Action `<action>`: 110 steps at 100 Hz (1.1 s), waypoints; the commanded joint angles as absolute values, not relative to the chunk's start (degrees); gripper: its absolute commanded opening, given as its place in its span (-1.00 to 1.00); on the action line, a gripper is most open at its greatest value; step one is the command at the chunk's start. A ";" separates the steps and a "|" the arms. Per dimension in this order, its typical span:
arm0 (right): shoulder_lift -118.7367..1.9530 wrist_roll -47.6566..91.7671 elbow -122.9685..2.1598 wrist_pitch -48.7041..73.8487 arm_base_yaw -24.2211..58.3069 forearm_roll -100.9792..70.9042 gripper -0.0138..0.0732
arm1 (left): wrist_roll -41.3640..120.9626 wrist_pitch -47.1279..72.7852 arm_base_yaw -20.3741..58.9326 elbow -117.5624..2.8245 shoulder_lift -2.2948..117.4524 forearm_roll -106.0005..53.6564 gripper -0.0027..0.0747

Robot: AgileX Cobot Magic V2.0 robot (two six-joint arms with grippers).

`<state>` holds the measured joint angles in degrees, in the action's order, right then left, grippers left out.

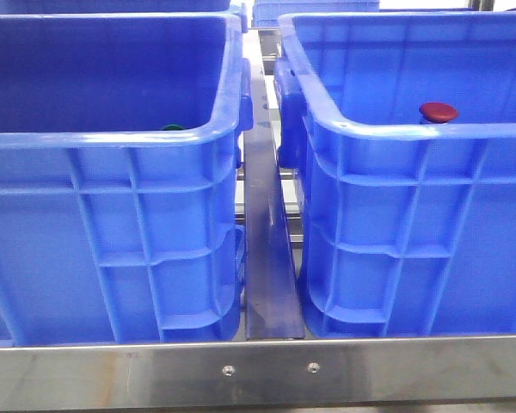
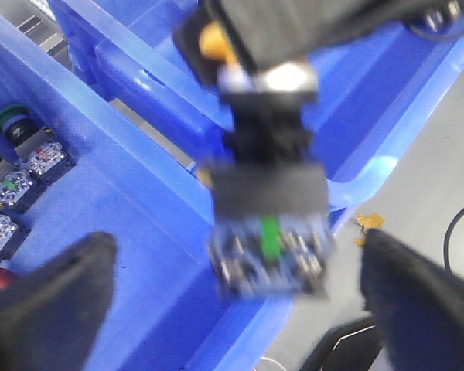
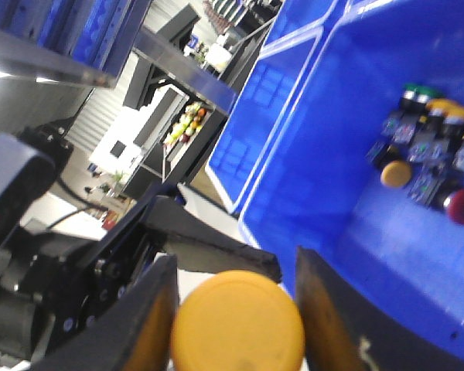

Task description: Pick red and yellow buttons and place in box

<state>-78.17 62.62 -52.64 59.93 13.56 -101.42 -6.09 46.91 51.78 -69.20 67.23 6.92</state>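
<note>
Blue crates (image 1: 112, 215) sit side by side on a steel bench (image 1: 258, 374). Right gripper (image 3: 236, 305) jaws clamp the yellow button (image 3: 238, 321); left gripper (image 2: 232, 297) jaws gape empty around its base. Red button (image 1: 439, 112) waits in the right crate. Release low over the box.

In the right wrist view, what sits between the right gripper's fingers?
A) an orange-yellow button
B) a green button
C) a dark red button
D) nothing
A: an orange-yellow button cap fills the gap between the right gripper fingers, while the dark red one lies in the blue crate.
</note>
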 commanded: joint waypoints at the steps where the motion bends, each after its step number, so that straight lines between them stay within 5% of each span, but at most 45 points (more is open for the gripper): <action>1: -76.77 64.06 -55.36 62.04 11.77 -106.63 -0.26 | -6.73 43.72 51.72 -70.87 65.15 6.92 0.78; 44: -73.52 69.09 -56.00 59.49 -2.66 -104.96 -0.26 | -20.06 40.01 46.31 -63.66 57.41 17.48 0.77; 93: -67.70 69.36 -55.94 49.83 -6.41 -93.90 -0.26 | -24.38 38.98 14.70 -54.25 47.45 23.39 0.65; 110: -67.68 69.36 -55.94 45.38 -6.41 -91.08 -0.26 | -23.89 38.20 7.52 -51.33 46.26 23.26 0.39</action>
